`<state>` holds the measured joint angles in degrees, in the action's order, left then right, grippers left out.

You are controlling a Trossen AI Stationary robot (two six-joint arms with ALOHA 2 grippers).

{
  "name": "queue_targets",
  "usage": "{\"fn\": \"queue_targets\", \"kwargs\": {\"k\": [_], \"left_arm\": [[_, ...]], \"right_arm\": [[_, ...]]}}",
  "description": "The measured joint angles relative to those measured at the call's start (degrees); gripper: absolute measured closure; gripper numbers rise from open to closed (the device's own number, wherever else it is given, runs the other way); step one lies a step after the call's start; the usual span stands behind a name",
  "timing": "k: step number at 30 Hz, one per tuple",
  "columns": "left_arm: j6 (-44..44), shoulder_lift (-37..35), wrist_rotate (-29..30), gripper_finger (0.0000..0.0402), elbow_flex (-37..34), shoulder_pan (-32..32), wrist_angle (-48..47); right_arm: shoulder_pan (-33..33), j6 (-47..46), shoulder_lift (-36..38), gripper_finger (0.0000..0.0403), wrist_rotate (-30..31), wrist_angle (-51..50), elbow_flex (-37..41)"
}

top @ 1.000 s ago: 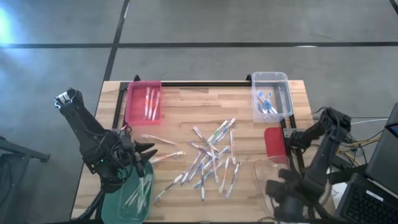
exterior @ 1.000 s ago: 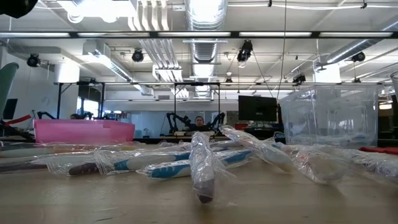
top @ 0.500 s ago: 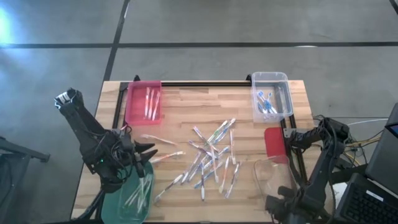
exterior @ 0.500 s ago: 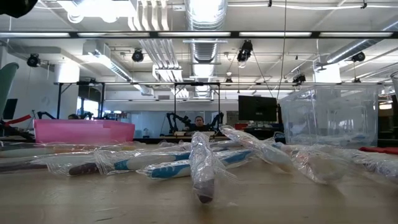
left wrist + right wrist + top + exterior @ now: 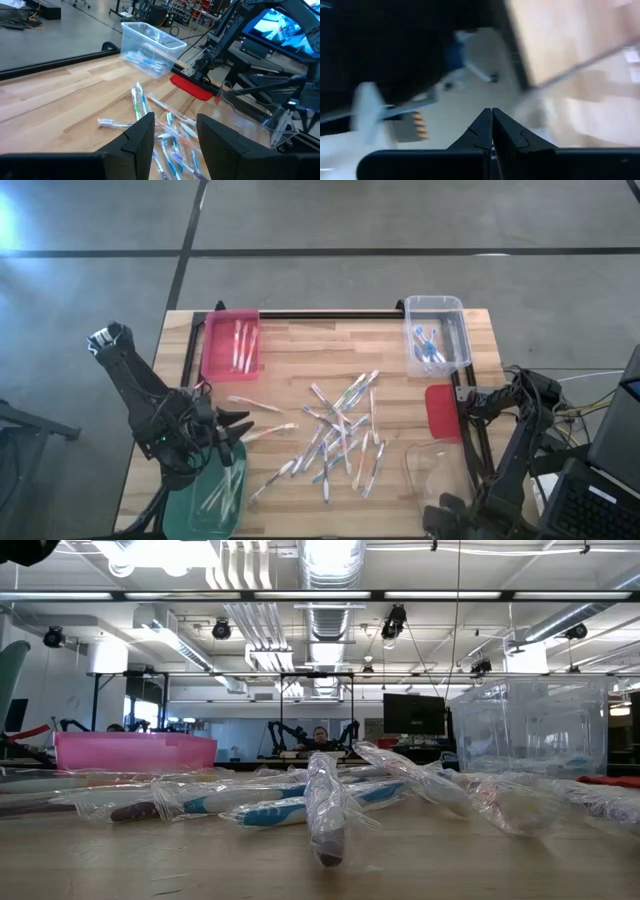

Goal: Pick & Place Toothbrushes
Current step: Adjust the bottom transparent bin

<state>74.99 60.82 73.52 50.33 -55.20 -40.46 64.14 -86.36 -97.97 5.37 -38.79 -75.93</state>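
Nearest us, the right gripper (image 5: pixel 491 131) hangs off the table's near right corner, jaws clenched on nothing. The left gripper (image 5: pixel 238 427) hovers above the green bin (image 5: pixel 205 505) at the near left, jaws parted and empty. We see loose toothbrushes (image 5: pixel 340 435) heaped mid-table. Farthest sit the pink bin (image 5: pixel 232 343) and clear bin (image 5: pixel 436 331), each holding some toothbrushes.

The table (image 5: pixel 300 350) is pale matt wood with visible planks. The toothbrushes (image 5: pixel 340 435) lie in glossy crinkled plastic wrap. The clear bin (image 5: pixel 436 330) is smooth transparent plastic.
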Motion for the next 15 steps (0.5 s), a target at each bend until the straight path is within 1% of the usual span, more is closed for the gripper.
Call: {"fn": "queue_targets", "kwargs": {"k": [4, 6, 8, 10, 15], "left_arm": [[-0.2, 0.0, 0.0, 0.025, 0.0, 0.0, 0.0], [-0.2, 0.0, 0.0, 0.025, 0.0, 0.0, 0.0], [-0.2, 0.0, 0.0, 0.025, 0.0, 0.0, 0.4], [-0.2, 0.0, 0.0, 0.025, 0.0, 0.0, 0.6], [-0.2, 0.1, 0.0, 0.025, 0.0, 0.0, 1.6]], "right_arm": [[-1.5, 2.5, 0.0, 0.0395, 0.2, -15.8, -1.2], [-3.5, 5.7, 0.4, 0.0395, 0.8, -21.4, -1.6], [-6.4, 11.1, 1.3, 0.0395, 2.1, -23.0, -1.6], [-9.7, 17.9, 2.0, 0.0395, 3.7, -21.9, -1.5], [-18.5, 32.3, 2.3, 0.0395, 3.9, -21.7, -1.5]]}}
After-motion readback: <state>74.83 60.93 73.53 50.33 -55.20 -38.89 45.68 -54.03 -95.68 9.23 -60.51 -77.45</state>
